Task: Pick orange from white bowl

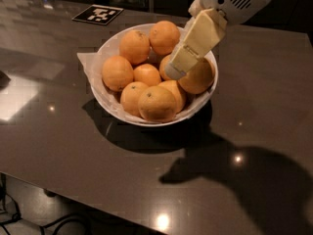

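The white bowl (128,117) stands on a dark, glossy table (63,146), towards its far side, and is lined with white paper (87,62) that protrudes over the left rim. The bowl contains about eight oranges. The orange (202,78), the largest and dullest of them, lies at the right side of the bowl, against the right rim. The smaller oranges (117,72) fill the centre, left, front and rear of the bowl. The gripper (179,65), cream-coloured, reaches down at an angle from the upper right over the bowl. Its lower end hovers above the left side of the orange and the neighbouring fruit. The gripper is open and does not have a grasp on the orange. A black-and-white marker tag (98,14) lies flat on the table behind the bowl, well apart from it.
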You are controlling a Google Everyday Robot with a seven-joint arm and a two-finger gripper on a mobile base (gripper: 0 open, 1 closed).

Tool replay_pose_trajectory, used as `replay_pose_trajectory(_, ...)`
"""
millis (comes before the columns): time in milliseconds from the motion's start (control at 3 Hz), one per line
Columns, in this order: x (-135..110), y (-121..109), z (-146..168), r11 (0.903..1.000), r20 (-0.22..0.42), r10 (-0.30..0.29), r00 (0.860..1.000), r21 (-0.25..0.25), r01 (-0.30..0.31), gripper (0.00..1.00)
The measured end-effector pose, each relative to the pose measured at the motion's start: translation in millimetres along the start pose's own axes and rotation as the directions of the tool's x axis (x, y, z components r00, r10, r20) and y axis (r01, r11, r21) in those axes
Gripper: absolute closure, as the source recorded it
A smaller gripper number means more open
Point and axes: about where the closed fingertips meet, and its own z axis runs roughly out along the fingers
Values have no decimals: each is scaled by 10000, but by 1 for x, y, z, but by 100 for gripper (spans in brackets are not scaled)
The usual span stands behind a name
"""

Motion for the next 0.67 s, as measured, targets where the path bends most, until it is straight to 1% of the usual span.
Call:
replay_pose_trajectory(333, 0, 0, 0, 10000, 0, 0, 10000, 0, 0, 0)
replay_pose_trajectory(667, 1, -1, 0, 9995, -238, 292, 9993, 81, -290, 0)
